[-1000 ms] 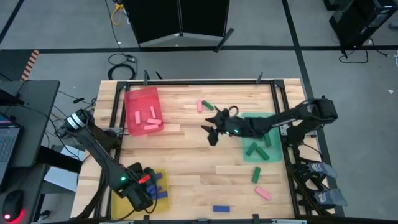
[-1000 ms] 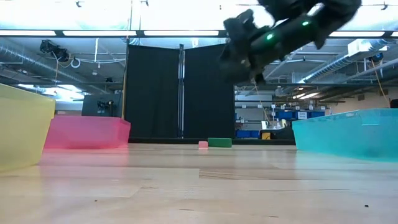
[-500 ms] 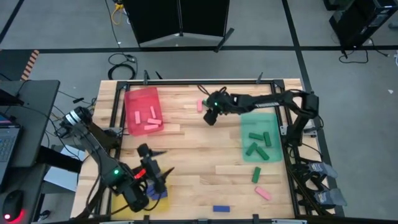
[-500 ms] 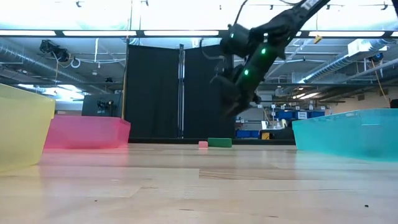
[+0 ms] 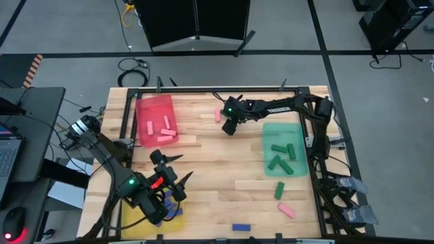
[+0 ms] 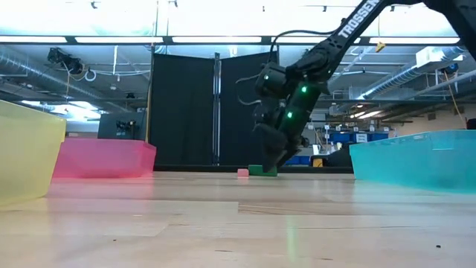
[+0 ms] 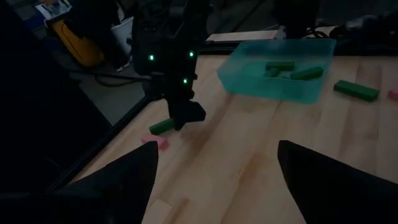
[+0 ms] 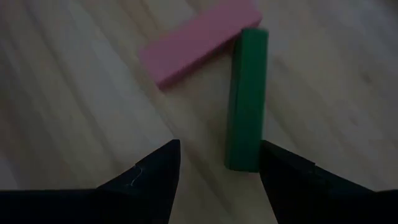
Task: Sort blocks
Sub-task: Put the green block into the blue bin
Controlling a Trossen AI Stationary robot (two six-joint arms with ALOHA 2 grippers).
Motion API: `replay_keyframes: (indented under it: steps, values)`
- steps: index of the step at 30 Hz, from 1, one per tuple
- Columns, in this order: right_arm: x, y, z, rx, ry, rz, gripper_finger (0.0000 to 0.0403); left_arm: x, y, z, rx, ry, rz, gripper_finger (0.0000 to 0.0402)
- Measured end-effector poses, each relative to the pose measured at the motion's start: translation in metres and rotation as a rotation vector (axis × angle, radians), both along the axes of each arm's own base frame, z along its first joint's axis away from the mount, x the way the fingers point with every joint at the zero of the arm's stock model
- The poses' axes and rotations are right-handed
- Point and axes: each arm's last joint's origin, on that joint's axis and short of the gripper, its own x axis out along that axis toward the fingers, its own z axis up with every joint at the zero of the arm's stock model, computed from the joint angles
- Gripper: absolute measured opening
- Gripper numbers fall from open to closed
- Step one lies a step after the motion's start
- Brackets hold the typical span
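Note:
My right gripper [image 5: 229,126] hovers low over the table near its far edge, open, fingers pointing down. In the right wrist view its fingertips [image 8: 219,146] stand on either side of one end of a green block [image 8: 247,99], without closing on it. A pink block [image 8: 199,40] lies flat just beyond, touching the green one's other end. The low view shows the gripper [image 6: 271,158] just above the green block [image 6: 262,170]. My left gripper [image 5: 173,177] is open and empty, above the table near the yellow tray [image 5: 135,218].
A red tray [image 5: 146,108] at far left holds pink blocks. The green tray [image 5: 268,157] on the right holds green blocks, and the yellow tray holds blue ones. Loose on the near right of the table are a green block [image 5: 279,190], a pink block [image 5: 287,211] and a blue block [image 5: 241,227].
My right gripper has moved from the table's middle toward the far edge and come down over the green and pink blocks. My left gripper has left the yellow tray, moving up and toward the table's middle. The blocks have stayed where they were.

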Motion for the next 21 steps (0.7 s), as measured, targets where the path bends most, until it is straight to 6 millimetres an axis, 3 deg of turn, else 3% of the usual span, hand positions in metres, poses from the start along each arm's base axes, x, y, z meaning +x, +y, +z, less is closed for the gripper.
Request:
replay_keyframes:
  steps: [7, 11, 16, 21]
  values:
    - [0.0074, -0.0087, -0.0115, 0.009, 0.017, -0.018, 0.0207, 0.0001, 0.0, 0.0003, 0.002, -0.01, 0.004, 0.0337]
    - [0.009, -0.0103, -0.0122, 0.009, 0.013, -0.019, 0.0165, 0.0001, 0.0, 0.0001, 0.001, -0.011, 0.005, 0.0337]
    - [0.0084, -0.0107, -0.0128, 0.011, 0.023, -0.021, 0.0075, 0.0001, 0.0001, 0.0001, -0.013, -0.022, 0.011, 0.0337]
    - [0.0074, -0.0101, -0.0108, 0.006, 0.024, -0.043, 0.007, 0.0002, 0.0, 0.0, -0.026, -0.032, 0.017, 0.0337]
